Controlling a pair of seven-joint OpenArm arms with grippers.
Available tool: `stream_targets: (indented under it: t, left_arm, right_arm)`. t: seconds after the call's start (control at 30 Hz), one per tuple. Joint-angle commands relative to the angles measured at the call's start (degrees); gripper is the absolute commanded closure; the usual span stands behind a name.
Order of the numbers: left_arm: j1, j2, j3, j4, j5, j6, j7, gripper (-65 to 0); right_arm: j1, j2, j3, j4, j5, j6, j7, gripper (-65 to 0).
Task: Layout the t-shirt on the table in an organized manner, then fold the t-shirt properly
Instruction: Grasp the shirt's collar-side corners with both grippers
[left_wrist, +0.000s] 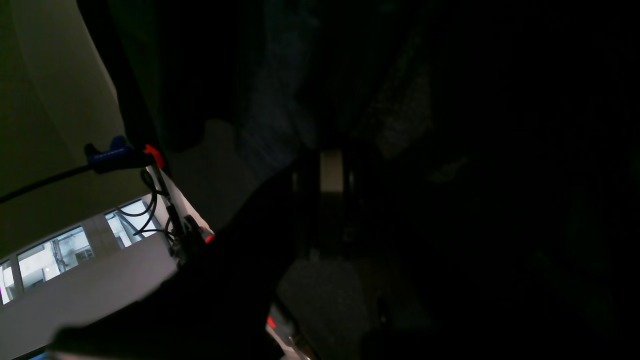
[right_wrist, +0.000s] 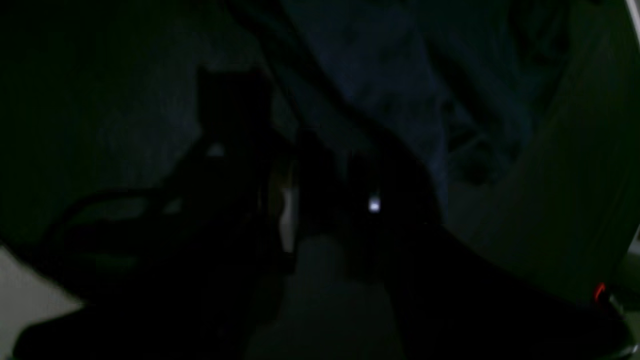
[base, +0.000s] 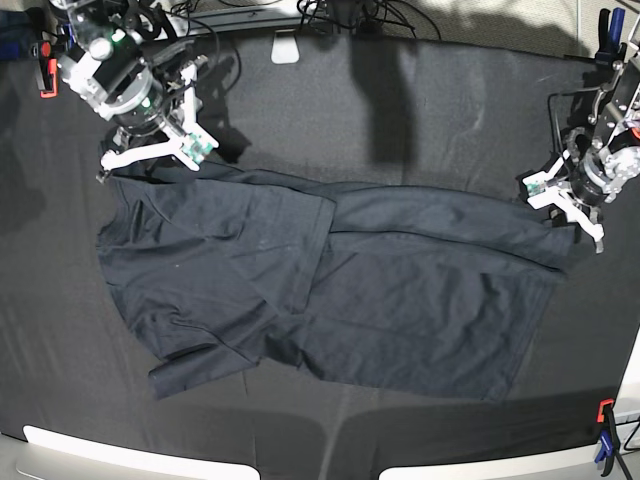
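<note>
1. Shirt (base: 330, 290) lies spread across the middle of the table (base: 430, 110), stretched sideways between your two arms, its top edge pulled into a taut line.
2. You can see the half of the shirt toward the right gripper (base: 150, 152) folded over itself, with a sleeve poking out at the near corner; the other half lies flatter, with light wrinkles.
3. Your right gripper sits at the shirt's far corner on that side, its white fingers (base: 128, 156) well above the cloth edge. The jaws stand partly apart and pinch no fabric.
4. Your left gripper (base: 565, 205) is at the shirt's opposite upper corner, fully closed; the cloth rises to it in a ridge, so it grips the shirt there.
5. Both wrist views are mostly dark; you make out dark bluish folds of shirt, and in the left one also bright windows and a clamp.
6. Clamps (base: 604, 440) hold the table's cover at its corners, well apart from the shirt.
</note>
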Motion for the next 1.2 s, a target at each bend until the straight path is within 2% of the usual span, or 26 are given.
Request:
stream_targets:
  t: [0.0, 0.17, 0.3, 0.43, 0.63, 0.87, 0.97, 1.17]
  left_arm:
    - [-0.3, -0.8, -0.2, 0.1, -0.3, -1.2, -0.2, 0.0]
    - [-0.3, -0.8, -0.2, 0.1, -1.2, -1.1, -0.2, 0.0]
    - [-0.3, -0.8, -0.2, 0.1, -1.2, -1.1, -0.2, 0.0]
    - [-0.3, -0.8, -0.2, 0.1, -1.2, -1.1, -0.2, 0.0]
    - [-0.3, -0.8, -0.2, 0.1, -1.2, -1.1, 0.0, 0.0]
    - [-0.3, -0.8, -0.2, 0.1, -1.1, -1.1, 0.0, 0.0]
    - [-0.3, -0.8, -0.2, 0.1, -1.1, -1.1, 0.0, 0.0]
    - [-0.3, -0.8, -0.2, 0.1, -1.1, -1.0, 0.0, 0.0]
  right_arm:
    - [0.0, 0.6, 0.2, 0.9, -0.2, -0.6, 0.1, -16.7]
    - [0.0, 0.7, 0.2, -1.6, -0.7, -0.6, -1.1, -16.7]
    - [0.0, 0.7, 0.2, -6.5, -6.0, -0.6, 1.0, -16.7]
    - [0.0, 0.6, -0.3, -10.1, -5.1, -0.6, 1.2, -16.7]
    - [1.7, 0.6, -0.5, -14.3, -9.5, -0.6, 7.9, -16.7]
    - [7.6, 0.6, -0.5, -18.3, -11.0, -0.6, 7.3, -16.7]
    - [8.4, 0.6, -0.5, -19.3, -12.1, -0.6, 4.7, -16.7]
    - [8.2, 2.9, -0.5, -19.3, -11.8, -0.5, 0.1, -16.7]
